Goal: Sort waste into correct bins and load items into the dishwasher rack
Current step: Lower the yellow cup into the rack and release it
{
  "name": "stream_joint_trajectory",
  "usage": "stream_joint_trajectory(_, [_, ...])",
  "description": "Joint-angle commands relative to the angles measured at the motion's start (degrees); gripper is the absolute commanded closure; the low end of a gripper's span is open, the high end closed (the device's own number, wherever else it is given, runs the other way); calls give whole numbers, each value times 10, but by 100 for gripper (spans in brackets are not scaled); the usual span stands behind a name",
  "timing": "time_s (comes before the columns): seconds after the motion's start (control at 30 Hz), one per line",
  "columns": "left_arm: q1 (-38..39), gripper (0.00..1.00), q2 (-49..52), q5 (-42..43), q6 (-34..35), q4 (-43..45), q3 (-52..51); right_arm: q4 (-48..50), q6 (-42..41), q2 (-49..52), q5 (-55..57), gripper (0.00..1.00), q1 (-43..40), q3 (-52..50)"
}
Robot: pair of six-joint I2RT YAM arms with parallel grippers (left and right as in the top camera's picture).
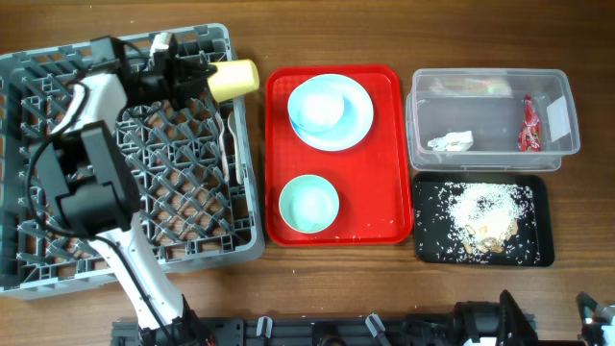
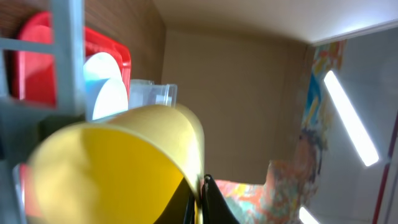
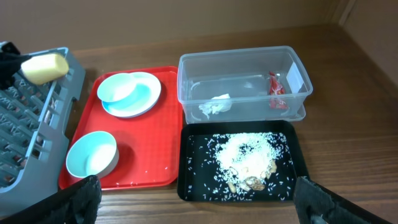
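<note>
Holding yellow cup [image 1: 235,80] over rt edge of rack [image 1: 211,258], L jaws clenched; R jaws released.

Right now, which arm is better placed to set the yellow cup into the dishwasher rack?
Left. The left gripper is shut on the yellow cup at the rim of the rack; the right gripper stands open by the black tray, far from the rack.
</note>
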State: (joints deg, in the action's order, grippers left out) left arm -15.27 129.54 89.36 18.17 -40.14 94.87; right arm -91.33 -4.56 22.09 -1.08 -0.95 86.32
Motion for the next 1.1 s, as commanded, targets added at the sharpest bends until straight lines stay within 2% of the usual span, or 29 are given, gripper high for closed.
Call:
stream_joint_trajectory(0.0, [-30, 96, 6, 0, 2, -20, 0, 0, -3, -6, -5, 0, 2, -2])
stream_joint_trajectory(0.23, [-56, 96, 6, -87, -60, -104, 0, 0, -3, -6, -5, 0, 2, -2])
stream_joint_trajectory(0.43, [-82, 96, 6, -82, -62, -110, 0, 0, -3, -6, -5, 0, 2, -2])
stream_joint_trajectory(0.57, [-94, 96, 5, -4, -62, -100, 0, 0, -3, -6, -5, 0, 2, -2])
stream_joint_trajectory(0.83, [-99, 96, 5, -85, -62, -101, 0, 0, -3, -6, -5, 0, 2, -2])
stream_joint_trajectory(1.07, [-107, 96, -19, -94, -61, -101, 2, 0, -3, -6, -5, 0, 2, -2])
